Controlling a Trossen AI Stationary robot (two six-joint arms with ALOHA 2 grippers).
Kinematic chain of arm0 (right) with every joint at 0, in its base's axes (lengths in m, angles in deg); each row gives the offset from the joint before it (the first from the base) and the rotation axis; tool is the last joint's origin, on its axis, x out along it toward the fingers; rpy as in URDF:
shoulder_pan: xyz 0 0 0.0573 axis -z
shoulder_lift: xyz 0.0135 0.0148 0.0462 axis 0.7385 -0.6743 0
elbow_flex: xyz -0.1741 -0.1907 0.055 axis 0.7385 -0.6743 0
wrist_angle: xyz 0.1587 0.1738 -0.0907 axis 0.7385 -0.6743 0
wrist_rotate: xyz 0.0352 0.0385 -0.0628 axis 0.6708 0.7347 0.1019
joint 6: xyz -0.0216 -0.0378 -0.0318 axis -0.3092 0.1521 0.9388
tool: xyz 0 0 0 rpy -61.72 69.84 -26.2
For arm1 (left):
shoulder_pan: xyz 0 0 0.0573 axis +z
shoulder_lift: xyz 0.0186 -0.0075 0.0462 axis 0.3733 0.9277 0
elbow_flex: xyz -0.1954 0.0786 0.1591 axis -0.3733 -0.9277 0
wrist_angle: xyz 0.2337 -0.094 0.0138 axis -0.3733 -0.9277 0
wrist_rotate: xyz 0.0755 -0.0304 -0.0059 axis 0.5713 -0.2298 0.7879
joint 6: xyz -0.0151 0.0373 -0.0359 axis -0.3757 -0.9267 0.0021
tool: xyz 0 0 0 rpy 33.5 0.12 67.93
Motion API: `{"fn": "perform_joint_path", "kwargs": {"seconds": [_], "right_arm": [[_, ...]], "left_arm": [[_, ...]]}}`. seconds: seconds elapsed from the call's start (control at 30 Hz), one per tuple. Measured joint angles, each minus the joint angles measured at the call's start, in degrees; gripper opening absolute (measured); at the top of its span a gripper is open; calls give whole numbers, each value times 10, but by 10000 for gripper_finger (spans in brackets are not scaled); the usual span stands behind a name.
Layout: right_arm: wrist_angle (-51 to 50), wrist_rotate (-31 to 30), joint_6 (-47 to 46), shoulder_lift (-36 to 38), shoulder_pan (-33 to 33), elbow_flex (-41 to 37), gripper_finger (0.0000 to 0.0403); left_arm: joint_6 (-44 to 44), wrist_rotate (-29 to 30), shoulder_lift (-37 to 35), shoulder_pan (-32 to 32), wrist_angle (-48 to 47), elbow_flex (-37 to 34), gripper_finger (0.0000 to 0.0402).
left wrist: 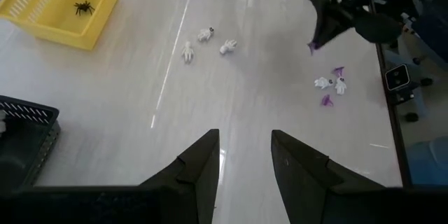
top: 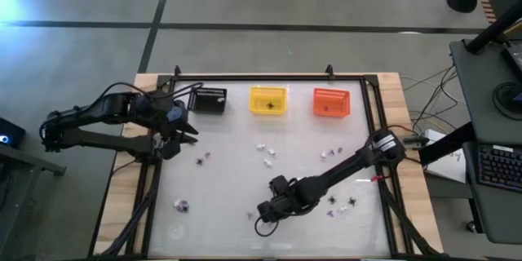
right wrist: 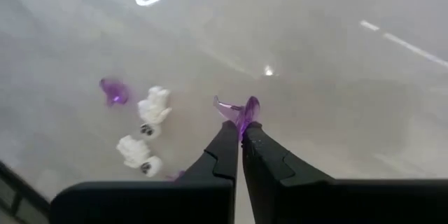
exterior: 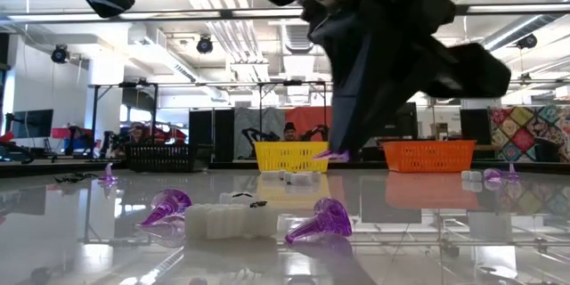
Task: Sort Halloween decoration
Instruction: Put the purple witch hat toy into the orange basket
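My right gripper (right wrist: 240, 131) hangs over the near middle of the table (top: 263, 210), shut on a purple bit (right wrist: 241, 109). On the table beneath it lie two white bits (right wrist: 153, 105) and another purple bit (right wrist: 112, 91). In the low view, purple bits (exterior: 322, 219) and a white bit (exterior: 231, 221) rest on the table in front. More trinkets are scattered over the tabletop (top: 265, 151). A black spider (left wrist: 84, 7) lies in the yellow basket (left wrist: 42, 15). My left gripper (left wrist: 245, 159) is open, raised by the table's left side (top: 186, 133), touching nothing. My right gripper pinches the purple bit between its two fingertips (right wrist: 227, 134), coming from above and slanting down. The bit sticks out past the tips, its flared end (right wrist: 222, 106) to one side. In the low view it (exterior: 331, 154) hangs clear of the table.
Three small baskets stand in a row along the far edge: black (top: 210, 100), yellow (top: 267, 99) and orange (top: 331, 103). A dark frame (top: 371, 114) runs round the tabletop. The low view shows a person (exterior: 289, 131) in the room behind the table.
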Motion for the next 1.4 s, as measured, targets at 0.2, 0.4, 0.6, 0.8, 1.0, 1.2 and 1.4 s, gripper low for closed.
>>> {"fn": "perform_joint_path", "kwargs": {"seconds": [0.2,0.4,0.6,0.8,1.0,1.2,1.4], "right_arm": [[-85,-33,-2,39,2,0,8],[-175,-54,-2,72,14,1,8],[-266,-57,9,97,41,1,8],[-333,-71,43,118,83,1,8],[-350,-72,118,143,143,-11,8],[-365,-81,213,158,218,-16,8],[-367,-81,315,175,291,-16,8]], "left_arm": [[0,0,-9,0,-1,0,113],[-1,0,-14,0,-1,0,113],[-15,1,-16,0,-1,0,113],[-17,36,-17,0,-1,0,113],[-15,62,-21,0,-1,0,113],[2,105,-27,0,-1,0,113],[19,124,-32,0,-1,0,113]]}}
